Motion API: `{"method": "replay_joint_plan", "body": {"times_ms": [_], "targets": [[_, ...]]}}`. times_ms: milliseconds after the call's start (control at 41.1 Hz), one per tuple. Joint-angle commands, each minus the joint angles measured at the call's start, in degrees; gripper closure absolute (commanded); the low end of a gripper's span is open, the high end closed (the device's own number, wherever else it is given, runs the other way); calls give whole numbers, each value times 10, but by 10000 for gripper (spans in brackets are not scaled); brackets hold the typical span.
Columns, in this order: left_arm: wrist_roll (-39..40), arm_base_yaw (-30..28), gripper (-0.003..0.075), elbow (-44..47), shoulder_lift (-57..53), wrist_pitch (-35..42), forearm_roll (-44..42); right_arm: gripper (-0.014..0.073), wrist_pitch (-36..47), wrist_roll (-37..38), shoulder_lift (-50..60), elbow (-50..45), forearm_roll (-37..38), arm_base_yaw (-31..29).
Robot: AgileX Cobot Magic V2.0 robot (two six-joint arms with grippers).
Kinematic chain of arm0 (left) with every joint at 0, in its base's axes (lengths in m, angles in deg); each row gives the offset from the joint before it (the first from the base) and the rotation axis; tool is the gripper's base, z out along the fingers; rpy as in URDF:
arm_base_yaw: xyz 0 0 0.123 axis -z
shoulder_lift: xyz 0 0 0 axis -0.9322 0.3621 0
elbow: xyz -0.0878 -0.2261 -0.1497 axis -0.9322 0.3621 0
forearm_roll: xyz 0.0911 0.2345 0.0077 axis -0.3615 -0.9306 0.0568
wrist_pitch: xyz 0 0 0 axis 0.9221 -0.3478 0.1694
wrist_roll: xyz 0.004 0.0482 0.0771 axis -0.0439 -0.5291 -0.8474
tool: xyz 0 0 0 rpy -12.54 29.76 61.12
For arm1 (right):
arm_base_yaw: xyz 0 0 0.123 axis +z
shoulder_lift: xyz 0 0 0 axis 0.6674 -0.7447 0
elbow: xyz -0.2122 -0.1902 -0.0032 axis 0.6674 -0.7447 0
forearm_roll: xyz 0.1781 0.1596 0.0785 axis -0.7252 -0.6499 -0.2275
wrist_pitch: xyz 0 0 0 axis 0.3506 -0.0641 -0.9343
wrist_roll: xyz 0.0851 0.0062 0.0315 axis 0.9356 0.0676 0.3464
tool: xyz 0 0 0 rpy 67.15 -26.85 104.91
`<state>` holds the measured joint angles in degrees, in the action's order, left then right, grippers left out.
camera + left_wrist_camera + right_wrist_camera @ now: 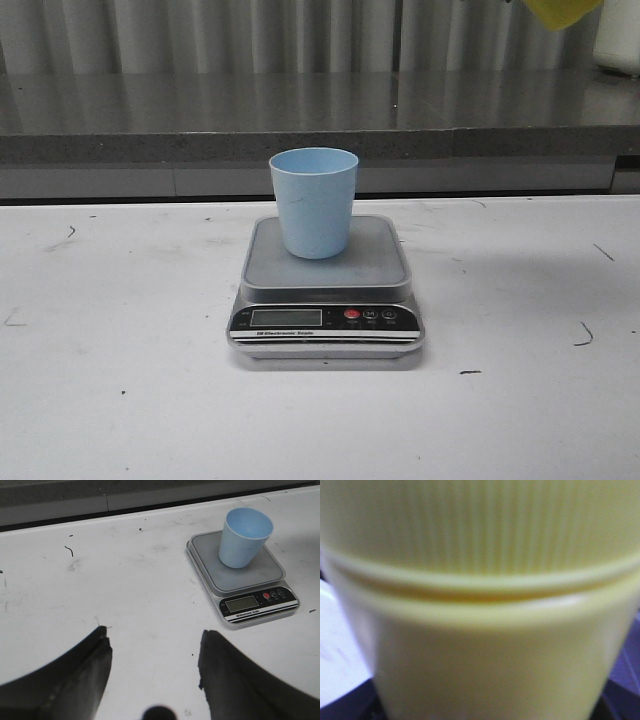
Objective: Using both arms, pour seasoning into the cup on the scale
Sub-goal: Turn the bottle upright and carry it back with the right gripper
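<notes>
Cup (314, 202): light blue, upright on the grey platform of the scale (326, 300), mid-desk (120, 400). Seasoning bottle (480, 600): yellow, blurred, filling the right wrist view; only its tip shows far right, raised. Left claw (154, 662): fingers apart, empty, over bare desk. Right claw: closed on the seasoning bottle.

White table, grey counter behind.
You see a white table (120, 400) flecked with small dark scuffs; behind it, a grey speckled counter (200, 125) backed by a pale ribbed wall (200, 35), with a white object (618, 35) far right.
</notes>
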<state>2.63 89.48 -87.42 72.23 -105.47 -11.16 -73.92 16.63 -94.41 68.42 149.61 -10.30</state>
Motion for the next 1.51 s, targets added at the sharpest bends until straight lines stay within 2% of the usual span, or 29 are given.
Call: {"method": "replay_joint_plan", "body": {"times_ms": [0,122,268,341,487,633,901,1120,1315,1363,1436,1485], "targets": [[2,1,335,-16,1,38,4,268,71,66,60,-35,38,-24],[2,1,335,-16,1,38,4,268,155,152,81,-100,88,-67],[2,1,335,-16,1,38,4,268,209,317,82,-171,210,-119],[2,1,335,-16,1,38,4,268,209,418,82,-202,310,-135],[2,1,335,-16,1,38,4,268,135,487,70,-222,309,-144],[2,1,335,-16,1,38,4,268,176,445,65,-223,309,-144],[2,1,335,-16,1,38,4,268,246,423,65,-222,309,-144],[2,1,335,-16,1,38,4,268,354,419,65,-220,309,-142],[2,1,335,-16,1,38,4,268,360,411,65,-219,307,-142],[2,1,335,-16,1,38,4,268,365,387,65,-219,270,-147],[2,1,335,-16,1,38,4,268,377,284,65,-219,170,-156],[2,1,335,-16,1,38,4,268,385,169,65,-219,73,-159]]}}
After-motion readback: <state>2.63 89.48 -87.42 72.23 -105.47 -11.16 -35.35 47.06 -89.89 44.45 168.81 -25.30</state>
